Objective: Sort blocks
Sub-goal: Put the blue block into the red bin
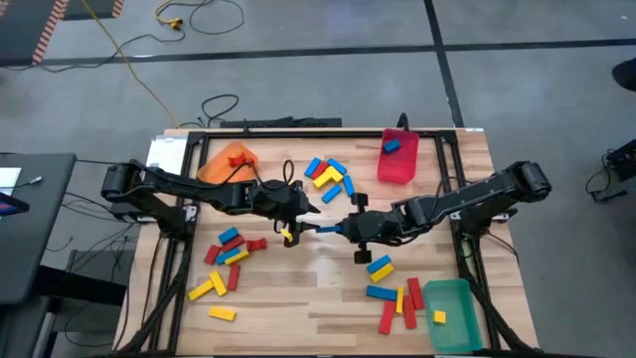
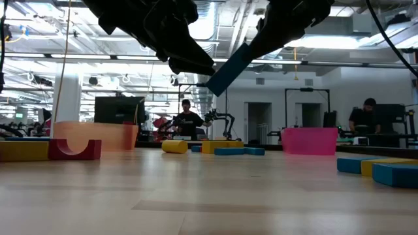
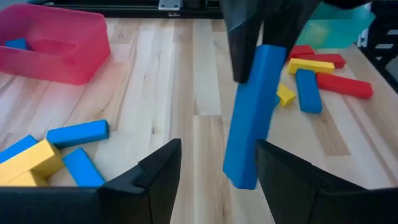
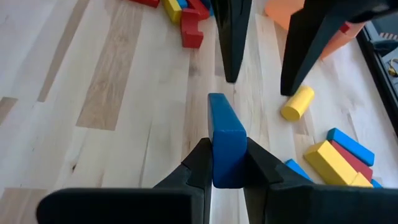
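A pale wooden table [image 1: 298, 298] is seen under both arms, with a workshop floor and cables beyond it. Above the middle of the table a blue block [image 4: 225, 140] is clamped at one end between the fingers of the right gripper [image 4: 227, 163], well clear of the surface, its free end reaching toward the left gripper [image 3: 217, 163], whose fingers stand apart on either side of that end without yet closing on it; a handover appears to be under way. Little sorting can be judged as done: one blue block is seen in the red bin [image 1: 397, 159], one yellow block in the green bin [image 1: 452, 308], and the orange bin [image 1: 227, 162] shows a red block. Most of the blocks [image 1: 229, 259] are left scattered in loose clusters of red, blue and yellow across the table, so the bulk of the task remains.
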Available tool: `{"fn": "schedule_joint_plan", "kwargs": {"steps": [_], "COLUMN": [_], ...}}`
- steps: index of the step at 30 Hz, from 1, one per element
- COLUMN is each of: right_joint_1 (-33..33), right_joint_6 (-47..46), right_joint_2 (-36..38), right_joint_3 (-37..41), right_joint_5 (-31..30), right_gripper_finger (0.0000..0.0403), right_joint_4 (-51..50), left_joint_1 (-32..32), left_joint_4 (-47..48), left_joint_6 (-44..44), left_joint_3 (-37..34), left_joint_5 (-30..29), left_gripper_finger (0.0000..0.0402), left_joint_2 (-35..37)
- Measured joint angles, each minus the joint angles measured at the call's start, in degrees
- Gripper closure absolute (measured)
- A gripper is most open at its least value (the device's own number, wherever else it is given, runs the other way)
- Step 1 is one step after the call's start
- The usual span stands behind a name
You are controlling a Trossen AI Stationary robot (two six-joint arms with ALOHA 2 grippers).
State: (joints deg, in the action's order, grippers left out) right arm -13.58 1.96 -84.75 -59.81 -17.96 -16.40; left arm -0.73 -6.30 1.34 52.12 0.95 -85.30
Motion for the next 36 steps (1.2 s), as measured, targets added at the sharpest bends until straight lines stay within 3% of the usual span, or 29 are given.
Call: {"fn": "schedule_joint_plan", "kwargs": {"steps": [36], "right_joint_1": [0.0], "right_joint_6": [4.54], "right_joint_2": [0.0], "right_joint_3": [0.04], "right_joint_5": [0.05], "right_gripper_finger": [0.0332], "right_joint_4": [9.82], "left_joint_1": [0.57], "left_joint_4": [-1.01], "left_joint_6": [-1.01], "left_joint_3": [-0.02], "left_joint_5": [0.0], "left_gripper_finger": [0.0205], "left_joint_2": [-0.11]}}
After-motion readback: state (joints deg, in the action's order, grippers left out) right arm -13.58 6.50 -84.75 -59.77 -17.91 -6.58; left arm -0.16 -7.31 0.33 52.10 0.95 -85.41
